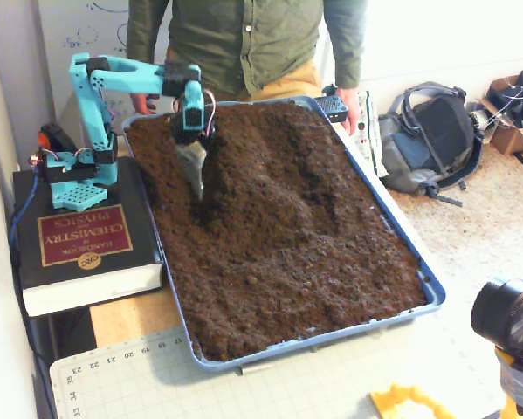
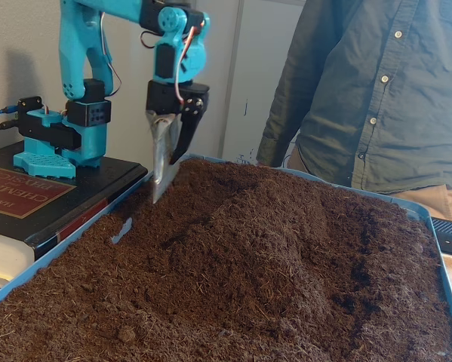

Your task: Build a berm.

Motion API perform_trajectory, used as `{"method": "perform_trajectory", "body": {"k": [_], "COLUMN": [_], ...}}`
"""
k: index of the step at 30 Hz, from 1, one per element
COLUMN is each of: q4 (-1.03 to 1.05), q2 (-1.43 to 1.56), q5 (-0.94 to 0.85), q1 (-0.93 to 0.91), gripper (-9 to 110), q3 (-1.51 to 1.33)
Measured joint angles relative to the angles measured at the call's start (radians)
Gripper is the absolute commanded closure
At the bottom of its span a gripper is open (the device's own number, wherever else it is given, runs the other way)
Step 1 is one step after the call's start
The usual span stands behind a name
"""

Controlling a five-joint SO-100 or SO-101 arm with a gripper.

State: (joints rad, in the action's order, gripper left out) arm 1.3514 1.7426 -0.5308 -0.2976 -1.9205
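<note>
The berm (image 1: 265,179) is a low ridge of dark brown soil running down the middle of the far half of the blue tray (image 1: 399,234), with shadowed troughs on both sides. It also rises at mid-frame in the low fixed view, as the berm (image 2: 275,226). My gripper (image 1: 196,175) points straight down over the trough left of the ridge. It is shut on a flat silver taped plate (image 2: 162,154), seen edge-on, whose lower tip touches the soil. In the low view the gripper (image 2: 169,161) hangs at the left of the berm, near the tray's left wall.
The arm's base is clamped on a thick black book (image 1: 78,240) left of the tray. A person in a green shirt (image 1: 244,39) stands right behind the tray's far edge. A backpack (image 1: 427,140) lies on the floor at right, and a camera (image 1: 510,319) stands at the lower right.
</note>
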Motion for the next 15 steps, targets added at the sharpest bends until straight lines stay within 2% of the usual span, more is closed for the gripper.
{"method": "perform_trajectory", "body": {"k": [8,15], "q4": [-0.066,-0.216], "q2": [-0.097,-0.238], "q5": [-0.115,-0.199], "q1": [-0.163,-0.210], "gripper": [101,101], "q3": [0.000,-0.009]}}
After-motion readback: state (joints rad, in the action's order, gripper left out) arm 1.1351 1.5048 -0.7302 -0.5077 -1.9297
